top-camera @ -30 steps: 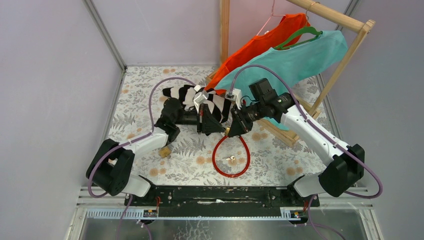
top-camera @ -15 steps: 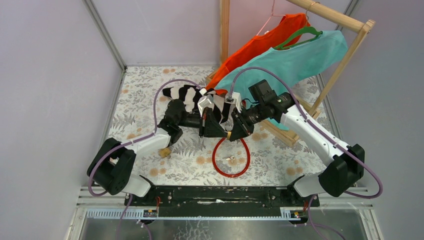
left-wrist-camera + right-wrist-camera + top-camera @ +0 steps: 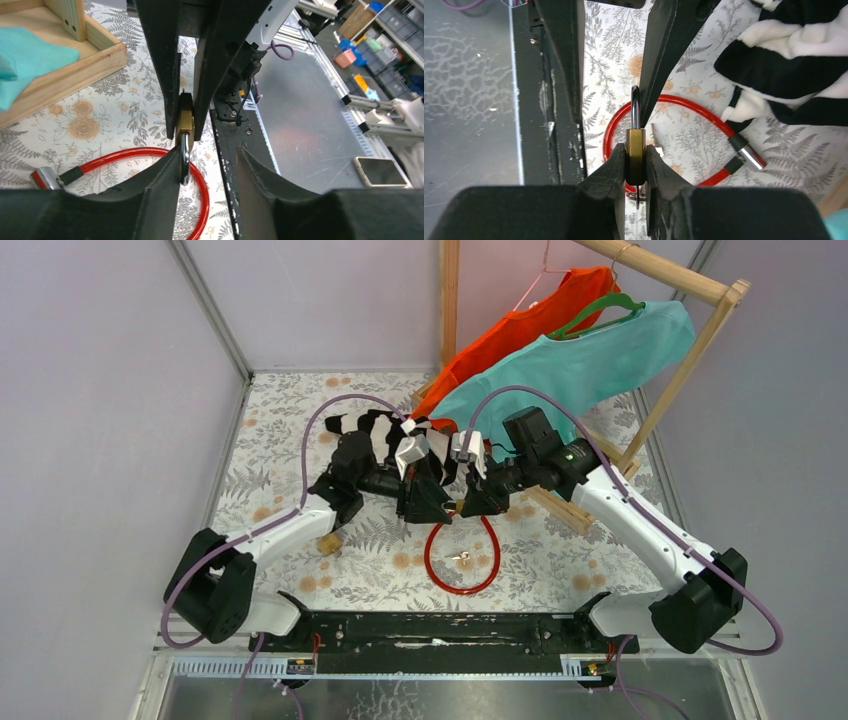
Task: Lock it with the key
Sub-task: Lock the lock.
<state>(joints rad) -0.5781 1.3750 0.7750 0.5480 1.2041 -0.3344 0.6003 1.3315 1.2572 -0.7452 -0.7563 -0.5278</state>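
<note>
My right gripper (image 3: 470, 503) is shut on the brass padlock (image 3: 636, 152), body clamped between its fingers, shackle (image 3: 635, 107) pointing away. A thin dark piece with a ring (image 3: 638, 196) hangs under the padlock's body. My left gripper (image 3: 428, 502) faces it, open. In the left wrist view the padlock (image 3: 185, 122) shows, and its shackle (image 3: 184, 160) lies against the inner side of the left gripper's (image 3: 207, 155) left finger. The red cable loop (image 3: 462, 555) lies on the table below, its silver end (image 3: 750, 156) free. Small keys (image 3: 462, 559) lie inside the loop.
A black-and-white striped cloth (image 3: 375, 428) lies behind the left arm. A wooden rack (image 3: 560, 508) at the right holds an orange shirt (image 3: 520, 325) and a teal shirt (image 3: 590, 355). A small brown object (image 3: 328, 543) sits left. A black rail (image 3: 430, 630) lines the near edge.
My left gripper has moved nearer and right onto the padlock's shackle. My right gripper with the padlock has shifted slightly right and lower.
</note>
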